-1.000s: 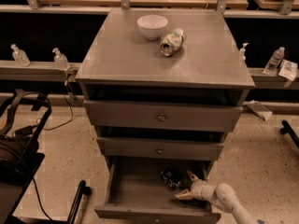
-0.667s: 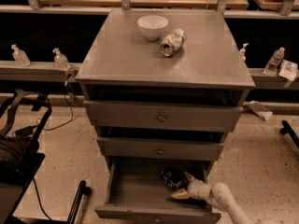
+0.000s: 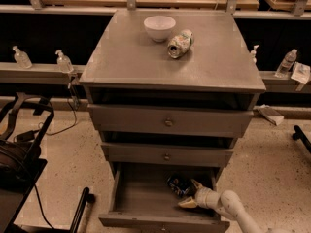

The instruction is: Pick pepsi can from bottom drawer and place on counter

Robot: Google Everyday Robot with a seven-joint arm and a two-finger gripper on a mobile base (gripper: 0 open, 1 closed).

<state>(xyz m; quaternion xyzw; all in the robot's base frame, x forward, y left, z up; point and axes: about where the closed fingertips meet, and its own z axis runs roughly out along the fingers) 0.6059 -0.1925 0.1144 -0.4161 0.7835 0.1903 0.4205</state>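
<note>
Since a second ago the gripper (image 3: pixel 191 194) has hardly moved, staying close to the can (image 3: pixel 177 184). From the camera view, I see its two fingers spread apart, pinching nothing. The can sits at the right back of the open drawer (image 3: pixel 141 194), just beside the fingertips. I cannot tell if it stands or lies. I think it is light, smooth and slippery, with thin walls that dent. I would hold it softly across its round middle. A bowl (image 3: pixel 159 27) and a green can (image 3: pixel 180 43) rest on the counter (image 3: pixel 136 62).
</note>
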